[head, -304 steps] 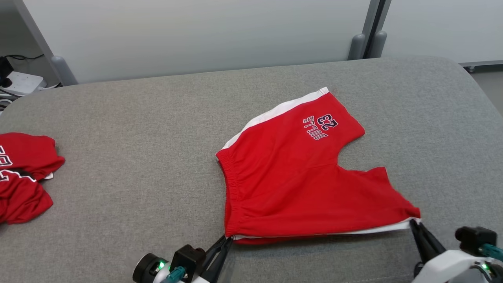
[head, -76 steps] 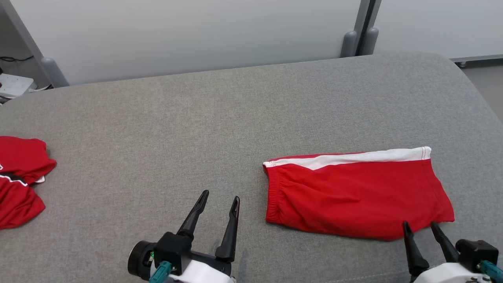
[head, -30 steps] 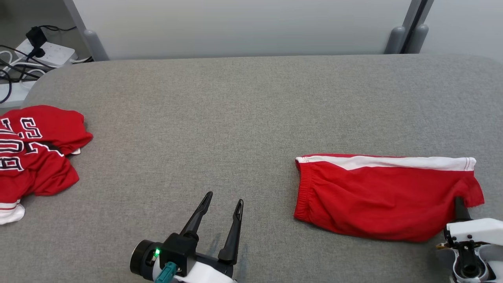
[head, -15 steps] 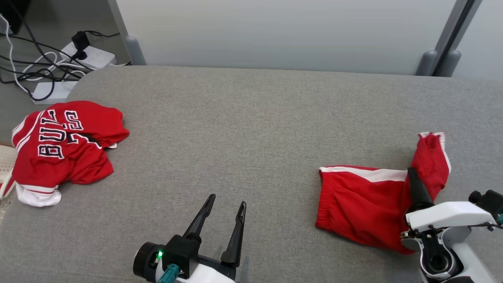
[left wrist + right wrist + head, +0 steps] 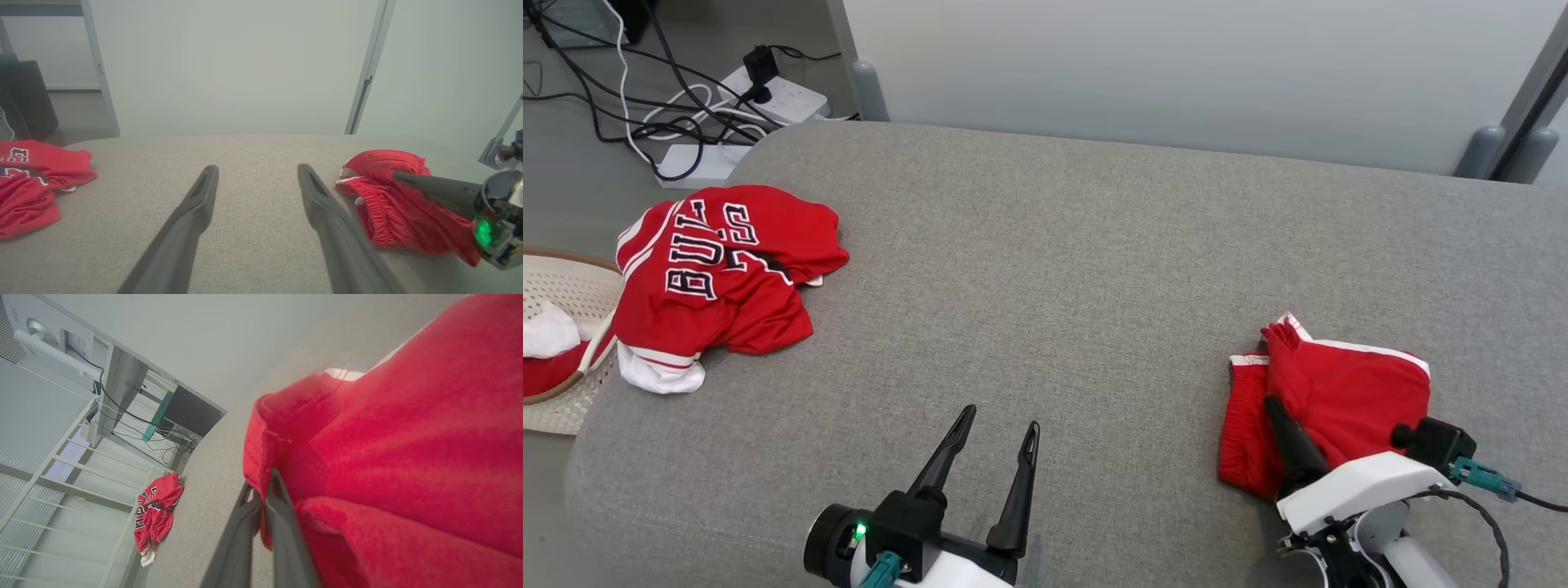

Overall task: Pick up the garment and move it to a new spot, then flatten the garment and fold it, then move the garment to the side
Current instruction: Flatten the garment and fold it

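The garment (image 5: 1347, 392) is a pair of red shorts with a white side stripe, lying at the right of the grey cushion (image 5: 1054, 269). Its leg end is doubled over toward the gathered waistband. My right gripper (image 5: 1270, 402) is shut on a red hem of the garment (image 5: 408, 437), pinched between the closed fingers (image 5: 261, 479). My left gripper (image 5: 1001, 415) stands open above bare cushion near the front edge, left of the garment and apart from it. The left wrist view shows its spread fingers (image 5: 258, 167), with the garment (image 5: 392, 212) and the right gripper (image 5: 398, 174) to the right.
A crumpled red jersey (image 5: 719, 278) with lettering lies at the cushion's left edge, beside a white woven basket (image 5: 556, 278) holding more cloth. Cables and a power strip (image 5: 768, 86) lie on the floor beyond the far left corner. A pale wall stands behind.
The head camera has swung left, bringing the jersey and basket into view. My right gripper has carried the garment's leg end up and over toward the waistband, halving its length. The left gripper has opened.
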Motion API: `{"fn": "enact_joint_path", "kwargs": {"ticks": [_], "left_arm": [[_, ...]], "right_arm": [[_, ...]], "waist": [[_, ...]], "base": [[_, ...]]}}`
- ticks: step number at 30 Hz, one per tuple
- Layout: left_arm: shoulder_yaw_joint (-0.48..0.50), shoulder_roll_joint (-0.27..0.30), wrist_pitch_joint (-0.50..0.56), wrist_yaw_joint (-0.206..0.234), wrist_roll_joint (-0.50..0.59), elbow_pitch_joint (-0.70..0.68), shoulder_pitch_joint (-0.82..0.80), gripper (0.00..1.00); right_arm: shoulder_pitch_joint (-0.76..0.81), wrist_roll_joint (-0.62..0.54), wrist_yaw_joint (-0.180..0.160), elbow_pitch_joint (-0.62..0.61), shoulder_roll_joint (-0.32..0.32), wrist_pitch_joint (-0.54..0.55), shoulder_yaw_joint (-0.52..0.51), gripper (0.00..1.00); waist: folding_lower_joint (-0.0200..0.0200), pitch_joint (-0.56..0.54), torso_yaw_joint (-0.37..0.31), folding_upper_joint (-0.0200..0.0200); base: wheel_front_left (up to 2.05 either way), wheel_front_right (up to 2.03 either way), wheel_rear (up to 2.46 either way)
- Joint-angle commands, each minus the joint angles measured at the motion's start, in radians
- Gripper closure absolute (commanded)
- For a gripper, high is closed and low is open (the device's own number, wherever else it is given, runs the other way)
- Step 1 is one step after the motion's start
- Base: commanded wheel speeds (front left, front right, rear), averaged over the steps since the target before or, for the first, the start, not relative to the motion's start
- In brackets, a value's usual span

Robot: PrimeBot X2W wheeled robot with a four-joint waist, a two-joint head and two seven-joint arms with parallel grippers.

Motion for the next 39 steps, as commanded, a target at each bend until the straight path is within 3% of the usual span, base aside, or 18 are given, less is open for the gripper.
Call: {"fn": "enact_joint_path", "kwargs": {"ticks": [1, 3, 5, 6, 20, 27, 39], "left_arm": [[0.032, 0.000, -0.010, 0.007, 0.000, -0.028, -0.008, 0.00], [0.034, 0.000, -0.010, 0.008, -0.002, -0.029, -0.007, 0.00], [0.034, 0.000, -0.010, 0.008, -0.005, -0.028, -0.007, 0.00], [0.034, 0.000, -0.010, 0.009, -0.007, -0.027, -0.008, 0.00], [0.045, 0.000, -0.010, 0.017, -0.018, -0.029, 0.001, 0.00], [0.065, 0.000, -0.010, 0.018, -0.028, -0.040, 0.001, 0.00], [0.141, 0.000, -0.010, 0.025, -0.033, -0.050, -0.004, 0.00]], "right_arm": [[0.002, -0.012, 0.004, -0.015, 0.006, 0.008, 0.032, 1.00], [0.008, -0.019, 0.004, -0.007, 0.010, 0.016, 0.041, 1.00], [0.010, -0.032, 0.004, 0.003, 0.013, 0.018, 0.048, 0.52], [0.011, -0.036, 0.004, 0.008, 0.016, 0.020, 0.050, 0.00], [0.038, -0.033, 0.004, -0.089, 0.044, 0.059, 0.160, 0.00], [0.004, -0.242, 0.004, -0.136, -0.020, -0.082, 0.185, 0.00], [-0.030, -0.512, 0.004, -0.085, -0.036, -0.120, 0.069, 0.00]], "waist": [[0.0000, 0.005, 0.005, -0.0001], [0.0000, 0.008, 0.007, -0.0001], [0.0000, 0.008, 0.006, -0.0001], [0.0000, 0.008, 0.005, -0.0001], [0.0000, -0.011, -0.042, -0.0001], [0.0000, -0.019, -0.127, -0.0001], [0.0000, -0.036, -0.288, -0.0001]], "base": [[0.00, 0.00, 0.00], [0.00, 0.00, 0.00], [0.00, 0.00, 0.00], [0.00, 0.00, 0.00], [0.00, 0.00, 0.00], [0.00, 0.00, 0.00], [0.00, 0.00, 0.00]]}}
